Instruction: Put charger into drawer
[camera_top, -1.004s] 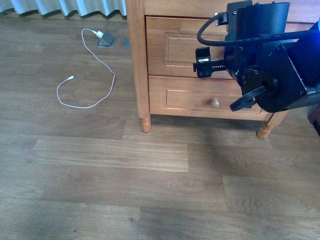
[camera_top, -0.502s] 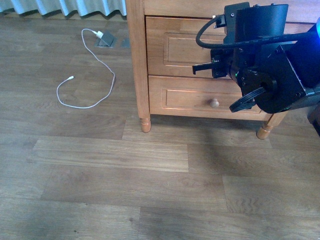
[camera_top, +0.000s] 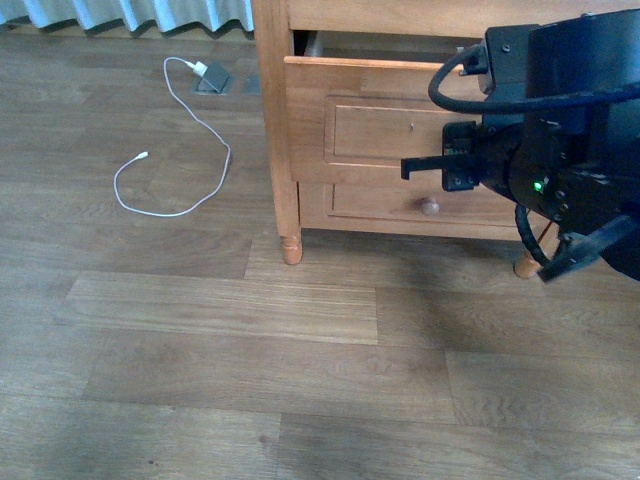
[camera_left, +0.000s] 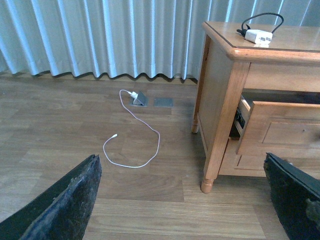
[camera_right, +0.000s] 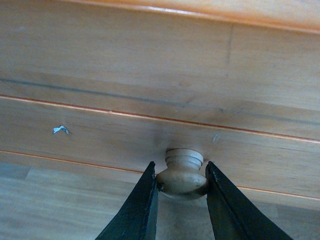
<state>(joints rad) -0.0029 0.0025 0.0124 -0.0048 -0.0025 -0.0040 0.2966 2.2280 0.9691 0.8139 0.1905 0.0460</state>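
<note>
The charger (camera_left: 258, 36), a small white block with a looped black cable, lies on top of the wooden cabinet (camera_left: 220, 90); it does not show in the front view. The upper drawer (camera_top: 370, 110) is pulled partly out, with a dark gap above its front, and also shows in the left wrist view (camera_left: 280, 125). My right gripper (camera_right: 182, 181) is shut on the drawer's round wooden knob (camera_right: 183, 172); in the front view my right arm (camera_top: 550, 150) hides the knob. My left gripper (camera_left: 182, 210) is open and empty above the floor, left of the cabinet.
A long thin white cable (camera_top: 175, 150) lies looped on the wooden floor, plugged in by a grey floor socket (camera_top: 212, 80). The lower drawer's knob (camera_top: 429, 207) and a cabinet leg (camera_top: 290, 245) show below. Curtains (camera_left: 100, 35) hang behind.
The upper drawer has slid out towards me with my right gripper on its knob. My right arm has moved back and lower in the front view.
</note>
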